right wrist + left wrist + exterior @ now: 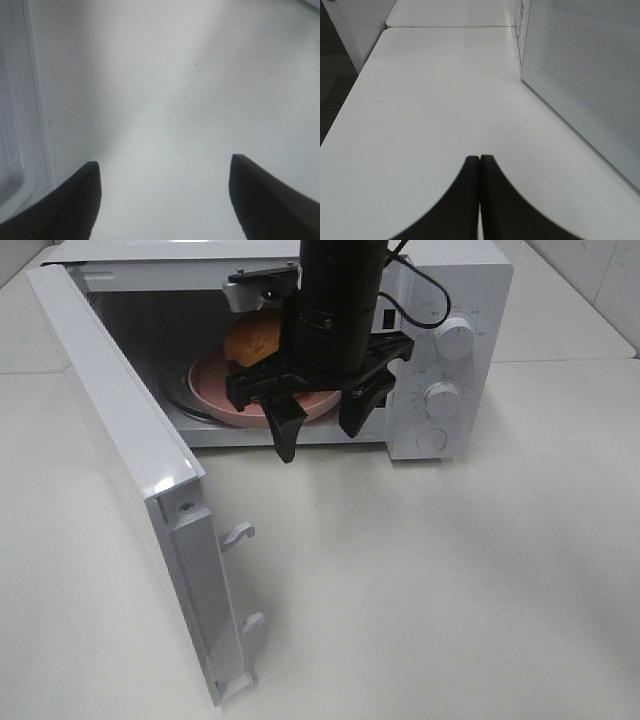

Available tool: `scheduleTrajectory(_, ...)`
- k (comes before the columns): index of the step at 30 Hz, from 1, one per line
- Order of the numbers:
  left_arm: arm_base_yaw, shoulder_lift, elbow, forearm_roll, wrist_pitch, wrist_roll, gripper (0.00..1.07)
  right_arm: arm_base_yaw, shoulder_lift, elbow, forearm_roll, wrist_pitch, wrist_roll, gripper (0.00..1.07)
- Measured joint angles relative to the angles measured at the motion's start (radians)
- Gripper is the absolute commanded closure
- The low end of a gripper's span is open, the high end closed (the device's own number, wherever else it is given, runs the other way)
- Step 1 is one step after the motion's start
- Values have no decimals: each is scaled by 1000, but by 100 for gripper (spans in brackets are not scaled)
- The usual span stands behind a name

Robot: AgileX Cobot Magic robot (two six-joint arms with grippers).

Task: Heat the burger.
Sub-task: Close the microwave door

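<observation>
The burger, with a golden-brown bun, sits on a pink plate inside the open white microwave. My right arm partly hides it. My right gripper hangs just outside the oven's opening, fingers spread wide and empty, pointing down at the table. The right wrist view shows the gripper open over bare white table. My left gripper is shut and empty, high over the table beside the microwave door. It does not show in the exterior high view.
The microwave door swings out far to the left front, its latch hooks facing right. Two round knobs and a button are on the right panel. White table lies in front.
</observation>
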Motion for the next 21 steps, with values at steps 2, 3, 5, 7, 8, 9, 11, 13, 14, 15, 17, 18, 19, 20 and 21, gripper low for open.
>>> scheduleTrajectory(2,0,0,0,0,0,0,106,-7,-22,18,0,0,0,41)
scheduleTrajectory(3,0,0,0,0,0,0,106,-27,-62,67,0,0,0,41)
scheduleTrajectory(5,0,0,0,0,0,0,106,-56,-109,115,0,0,0,41)
scheduleTrajectory(7,0,0,0,0,0,0,106,-76,-128,141,0,0,0,41)
scheduleTrajectory(8,0,0,0,0,0,0,106,-119,-175,192,0,0,0,41)
scheduleTrajectory(9,0,0,0,0,0,0,106,-138,-195,212,0,0,0,41)
scheduleTrajectory(11,0,0,0,0,0,0,106,-190,-243,254,0,0,1,41)
scheduleTrajectory(13,0,0,0,0,0,0,106,-240,-290,297,0,0,1,41)
scheduleTrajectory(14,0,0,0,0,0,0,106,-262,-309,316,0,0,1,41)
scheduleTrajectory(15,0,0,0,0,0,0,106,-262,-309,316,0,0,1,41)
scheduleTrajectory(17,0,0,0,0,0,0,106,-349,-377,365,0,1,1,41)
scheduleTrajectory(18,0,0,0,0,0,0,106,-349,-377,365,0,1,1,41)
scheduleTrajectory(19,0,0,0,0,0,0,106,-401,-428,395,0,1,1,41)
scheduleTrajectory(20,0,0,0,0,0,0,106,-453,-485,428,-9,1,1,41)
scheduleTrajectory(21,0,0,0,0,0,0,106,-453,-485,428,-9,1,1,41)
